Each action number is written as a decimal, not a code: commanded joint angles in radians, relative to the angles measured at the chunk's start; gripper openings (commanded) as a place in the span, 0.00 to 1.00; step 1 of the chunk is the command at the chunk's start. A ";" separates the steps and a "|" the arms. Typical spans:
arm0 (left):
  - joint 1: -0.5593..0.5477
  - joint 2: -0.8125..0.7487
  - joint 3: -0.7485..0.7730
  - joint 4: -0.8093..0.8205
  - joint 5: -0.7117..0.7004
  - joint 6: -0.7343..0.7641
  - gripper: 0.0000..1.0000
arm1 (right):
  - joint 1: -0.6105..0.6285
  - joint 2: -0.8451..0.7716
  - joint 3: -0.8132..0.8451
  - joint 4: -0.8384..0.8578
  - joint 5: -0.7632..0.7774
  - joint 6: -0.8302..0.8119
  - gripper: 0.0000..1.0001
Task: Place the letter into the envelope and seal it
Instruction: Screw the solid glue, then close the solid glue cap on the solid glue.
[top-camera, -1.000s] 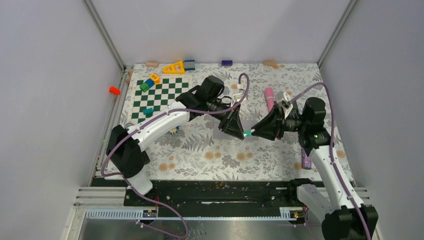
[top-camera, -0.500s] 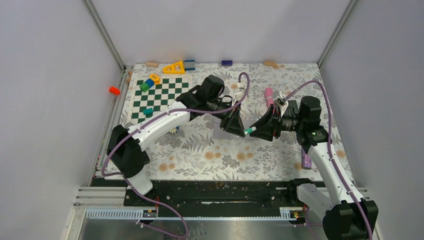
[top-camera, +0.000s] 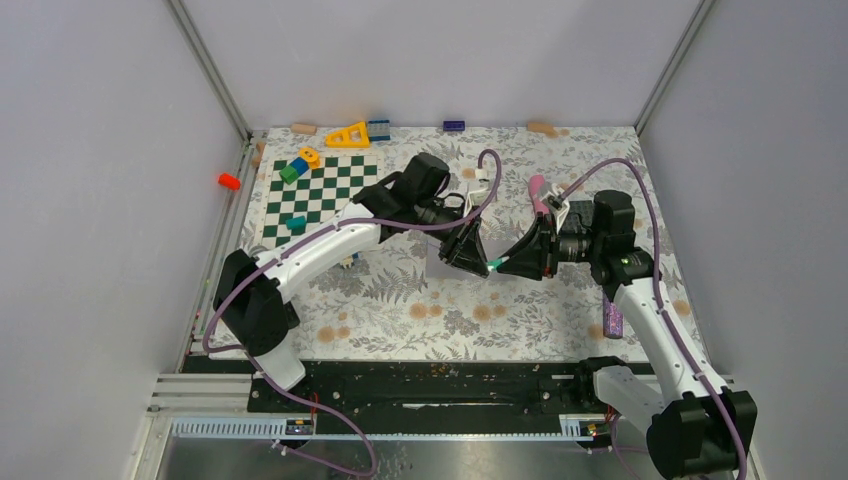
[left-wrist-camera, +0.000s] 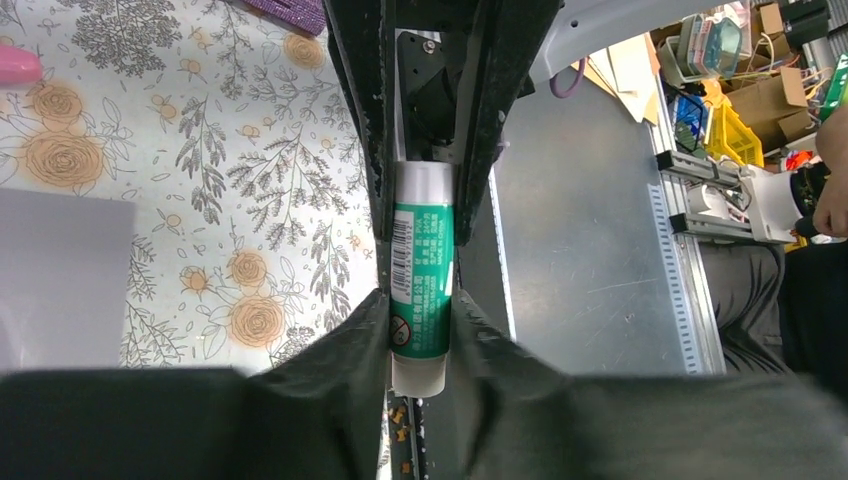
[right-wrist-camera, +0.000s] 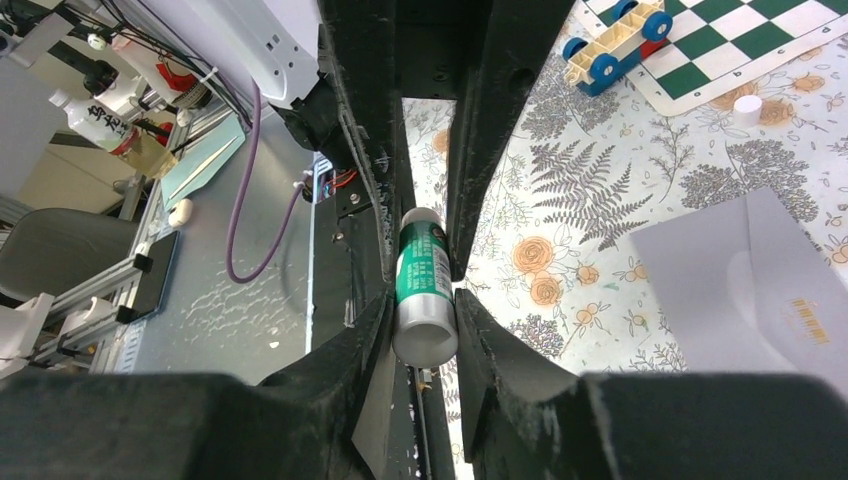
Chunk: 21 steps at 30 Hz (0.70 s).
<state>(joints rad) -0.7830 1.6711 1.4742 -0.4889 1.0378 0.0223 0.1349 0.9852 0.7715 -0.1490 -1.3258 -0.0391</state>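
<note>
A green glue stick (top-camera: 494, 265) hangs in the air between my two grippers, above the floral cloth. My left gripper (top-camera: 480, 262) is shut on one end; in the left wrist view (left-wrist-camera: 421, 305) its jaws squeeze the green tube (left-wrist-camera: 421, 270). My right gripper (top-camera: 506, 265) is shut on the other end; in the right wrist view (right-wrist-camera: 425, 305) its jaws flank the grey end of the stick (right-wrist-camera: 424, 300). The pale grey-lavender envelope (top-camera: 440, 264) lies flat under the left gripper and also shows in the right wrist view (right-wrist-camera: 740, 280). No separate letter shows.
A green-and-white checkerboard (top-camera: 318, 195) with small blocks lies at back left. A pink object (top-camera: 537, 190) lies behind the right gripper and a purple marker (top-camera: 613, 322) at the right edge. A toy car (right-wrist-camera: 612, 45) sits near the board.
My right arm has moved down a little, and the two grippers still meet around the glue stick. The left arm has barely moved.
</note>
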 joint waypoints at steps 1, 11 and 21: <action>-0.002 -0.014 0.040 0.012 -0.056 0.028 0.37 | 0.021 0.006 0.053 -0.024 -0.021 -0.007 0.12; 0.164 -0.119 0.055 -0.021 -0.131 0.087 0.99 | 0.020 -0.021 0.062 -0.020 0.061 0.066 0.08; 0.274 -0.009 0.095 -0.171 -0.655 0.256 0.99 | 0.020 -0.024 0.050 -0.015 0.172 0.110 0.06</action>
<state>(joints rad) -0.4995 1.5909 1.5295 -0.5865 0.6735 0.1879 0.1463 0.9775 0.7902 -0.1757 -1.2076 0.0376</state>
